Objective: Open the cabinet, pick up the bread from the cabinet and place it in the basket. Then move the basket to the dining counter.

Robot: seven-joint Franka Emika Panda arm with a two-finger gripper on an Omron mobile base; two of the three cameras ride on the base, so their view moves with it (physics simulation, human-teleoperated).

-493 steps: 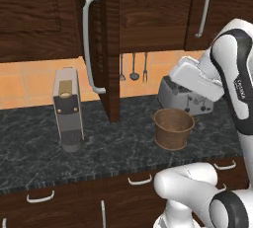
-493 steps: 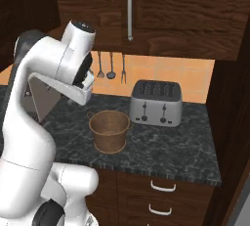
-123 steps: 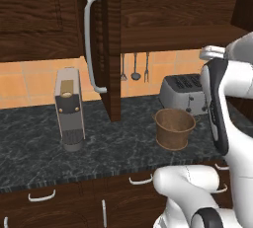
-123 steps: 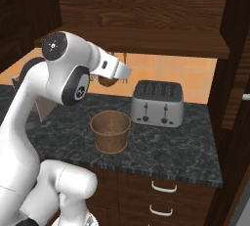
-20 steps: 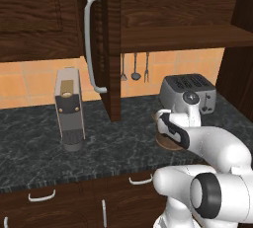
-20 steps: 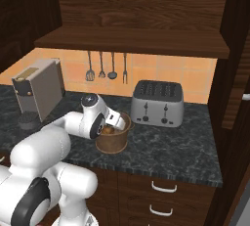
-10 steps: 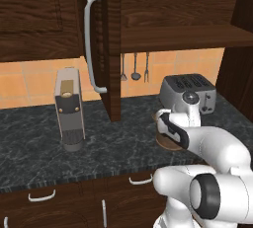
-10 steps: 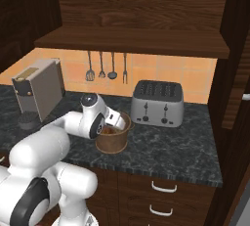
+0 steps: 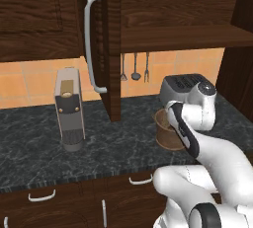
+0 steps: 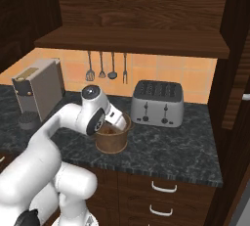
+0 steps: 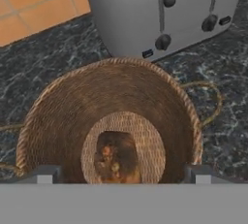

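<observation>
**One loaf in the basket, pincer spread wide above it**

Two finger tips of the pincer (image 11: 121, 175) stand far apart at the foot of the hand view, with nothing between them, so the pincer is open. Below it sits the basket (image 11: 63, 121), round and woven, and the bread (image 11: 115, 156) lies on its pale circular bottom, a dark brown lump slightly off centre. In the right base view the arm bends down over the basket (image 10: 113, 142) and its hand covers part of the rim.

The basket (image 9: 165, 135) stands on the black speckled marble worktop (image 9: 34, 158), just in front of the silver toaster (image 10: 157, 102), which is set back toward the wall. Well apart from it along the worktop stands a grey coffee machine (image 9: 68, 108). The wall behind is tiled in orange (image 10: 195, 80), and a row of kitchen utensils (image 10: 106, 66) hangs on it under the shelf.

Above the worktop is the cabinet (image 9: 148, 5), dark brown wood. Its door (image 9: 111, 49) stands swung out, edge-on in the left base view, with a long curved silver handle (image 9: 90, 44) on it. The inside shows as a wooden shelf (image 10: 132, 41) with a wooden back panel. Under the worktop run dark drawers with short silver pulls (image 10: 163, 187).
</observation>
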